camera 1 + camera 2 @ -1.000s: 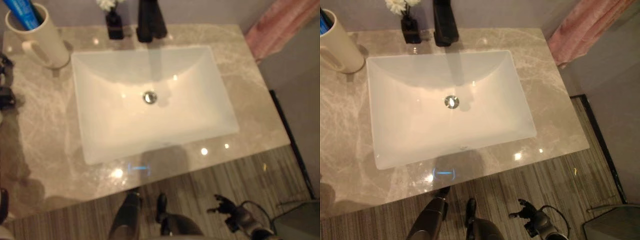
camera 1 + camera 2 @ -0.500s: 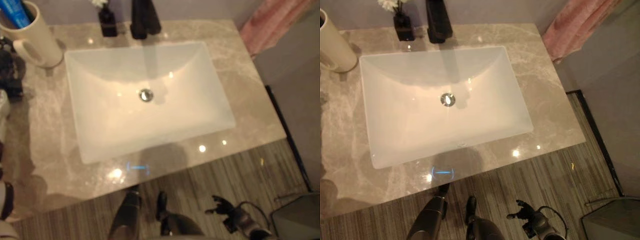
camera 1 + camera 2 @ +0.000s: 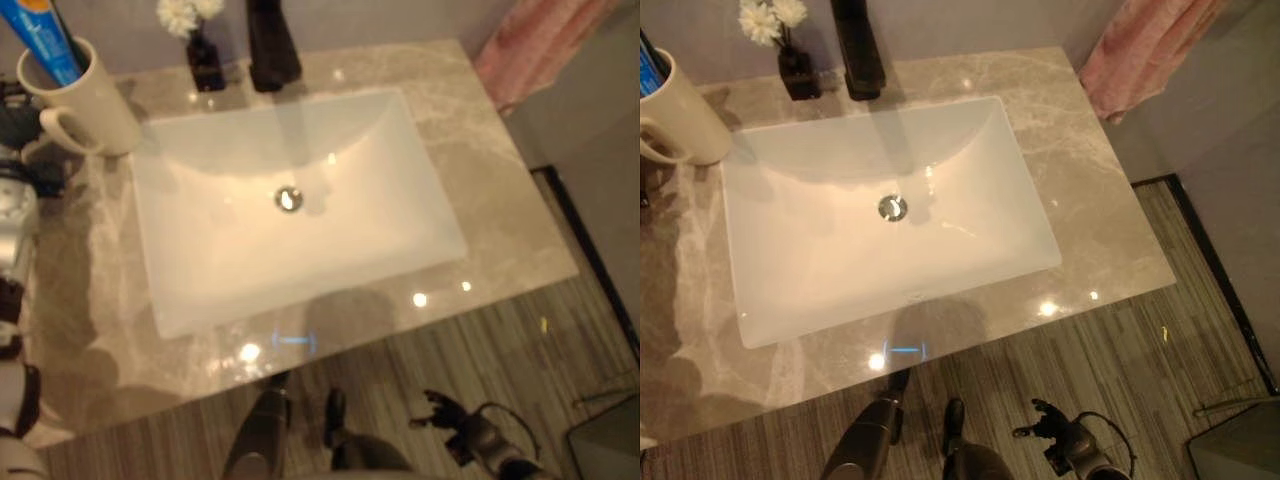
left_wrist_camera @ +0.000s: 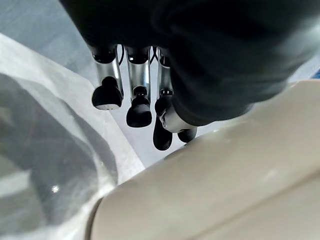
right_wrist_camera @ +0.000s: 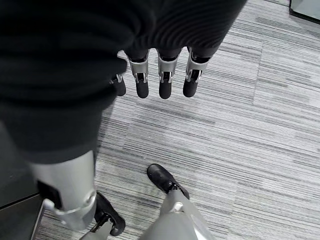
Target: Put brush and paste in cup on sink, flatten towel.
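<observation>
step: brush/paste look done | paste (image 3: 42, 40) in cup (image 3: 85, 95) at counter (image 3: 500, 200) back-left corner | left hand (image 4: 140, 107) nudging cup toward sink, right hand (image 5: 160, 80) slack (floor below) | next: reach pink towel (image 3: 1145, 45) past back-right corner, flatten it

no readable text from where i sit; the print on the blue toothpaste tube (image 3: 42, 38) in the cup (image 3: 88, 95) is illegible.
</observation>
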Controlling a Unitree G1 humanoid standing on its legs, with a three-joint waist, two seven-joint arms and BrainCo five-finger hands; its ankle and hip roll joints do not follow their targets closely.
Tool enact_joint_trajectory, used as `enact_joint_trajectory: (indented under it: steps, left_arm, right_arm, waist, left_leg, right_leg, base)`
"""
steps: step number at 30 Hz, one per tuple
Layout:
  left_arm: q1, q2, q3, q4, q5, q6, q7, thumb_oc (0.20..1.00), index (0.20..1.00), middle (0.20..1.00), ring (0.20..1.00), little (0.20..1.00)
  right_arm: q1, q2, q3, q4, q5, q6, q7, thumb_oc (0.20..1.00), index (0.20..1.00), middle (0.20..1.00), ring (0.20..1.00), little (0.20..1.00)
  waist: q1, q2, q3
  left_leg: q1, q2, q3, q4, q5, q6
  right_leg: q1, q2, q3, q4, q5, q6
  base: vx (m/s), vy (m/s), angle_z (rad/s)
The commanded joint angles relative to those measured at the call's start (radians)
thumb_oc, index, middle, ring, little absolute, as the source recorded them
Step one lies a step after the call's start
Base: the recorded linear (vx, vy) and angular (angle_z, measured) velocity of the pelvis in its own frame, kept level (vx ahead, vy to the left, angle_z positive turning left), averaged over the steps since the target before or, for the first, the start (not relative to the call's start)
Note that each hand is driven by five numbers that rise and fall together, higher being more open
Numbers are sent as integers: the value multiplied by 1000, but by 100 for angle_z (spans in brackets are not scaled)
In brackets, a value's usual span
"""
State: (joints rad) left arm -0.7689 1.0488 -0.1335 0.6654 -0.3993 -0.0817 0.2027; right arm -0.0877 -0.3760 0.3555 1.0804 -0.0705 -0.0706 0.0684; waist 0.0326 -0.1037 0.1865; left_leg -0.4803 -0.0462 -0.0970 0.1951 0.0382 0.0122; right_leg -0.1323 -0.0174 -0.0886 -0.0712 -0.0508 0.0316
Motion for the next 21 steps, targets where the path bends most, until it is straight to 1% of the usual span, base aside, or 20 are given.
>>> enact_joint_trajectory:
  steps: [1, 4, 6, 8, 13, 14, 16, 17, 19, 21]
  left_arm:
    - [-38, 12, 45, 17, -17, -57, 52, 200, 200, 200, 200, 200]
    - [-51, 5, 66, 38, 14, -58, 93, 200, 200, 200, 200, 200]
    - [-40, -5, 77, 40, 18, -56, 101, 200, 200, 200, 200, 200]
    - [-6, -22, 115, 46, 43, -54, 123, 200, 200, 200, 200, 200]
    - [72, -33, 179, 38, 36, -56, 129, 200, 200, 200, 200, 200]
    - [113, -33, 215, 30, 35, -58, 136, 200, 200, 200, 200, 200]
    - [132, -35, 231, 22, 37, -59, 136, 200, 200, 200, 200, 200]
    - [163, -41, 253, 12, 42, -59, 138, 200, 200, 200, 200, 200]
    - [178, -45, 264, 3, 48, -60, 140, 200, 200, 200, 200, 200]
    - [222, -64, 288, -47, 63, -61, 137, 200, 200, 200, 200, 200]
  right_arm:
    - [55, -52, -13, 12, 8, -4, -10, 1000, 1000, 1000, 1000, 1000]
    - [50, -39, -4, 23, 4, -3, -9, 1000, 1000, 1000, 1000, 1000]
    - [52, -33, -3, 21, 6, -4, -8, 1000, 1000, 1000, 1000, 1000]
    - [60, -26, 3, 15, 3, -5, -5, 1000, 1000, 1000, 1000, 1000]
    - [58, -14, 3, 21, -3, 0, -9, 1000, 1000, 1000, 1000, 1000]
    - [55, -13, 4, 14, -8, -3, -11, 1000, 1000, 1000, 1000, 1000]
    - [54, -12, 4, 12, -9, -4, -11, 1000, 1000, 1000, 1000, 1000]
    - [53, -12, 5, 15, -15, -4, -12, 1000, 1000, 1000, 1000, 1000]
    - [52, -12, 5, 18, -17, -4, -14, 1000, 1000, 1000, 1000, 1000]
    - [55, -12, -2, 26, -24, -3, -15, 1000, 1000, 1000, 1000, 1000]
  waist:
    - [-25, -10, -62]
    - [-20, -15, -53]
    - [-19, -17, -52]
    - [-15, -20, -56]
    - [-9, -20, -70]
    - [-2, -23, -76]
    - [1, -24, -80]
    - [7, -27, -89]
    - [11, -28, -93]
    - [23, -35, -107]
  left_leg:
    - [-16, 18, -125, 12, -68, 18]
    - [-18, 22, -123, 19, -71, 18]
    - [-17, 23, -126, 17, -68, 17]
    - [-7, 25, -132, -8, -53, 11]
    - [18, 27, -146, -64, -21, 1]
    - [30, 33, -152, -93, -4, -4]
    - [37, 37, -156, -110, 4, -6]
    - [54, 43, -163, -138, 18, -12]
    - [59, 44, -170, -151, 25, -16]
    - [73, 49, -181, -173, 35, -25]
  right_leg:
    - [29, -83, -19, 29, -16, 92]
    - [27, -81, -12, 35, -15, 91]
    - [27, -79, -12, 38, -20, 88]
    - [30, -74, -21, 47, -36, 80]
    - [40, -68, -48, 56, -54, 69]
    - [43, -63, -61, 61, -62, 66]
    - [45, -61, -70, 62, -65, 65]
    - [53, -55, -88, 61, -72, 61]
    - [57, -51, -95, 60, -75, 59]
    - [72, -45, -118, 49, -80, 54]
  base:
    - [0, 0, 0]
    - [3, -22, -4]
    - [11, -46, -2]
    - [17, -74, -1]
    - [12, -65, 4]
    - [3, -100, 15]
    - [-2, -78, 21]
    - [-9, -73, 26]
    - [-10, -61, 27]
    - [-10, -59, 23]
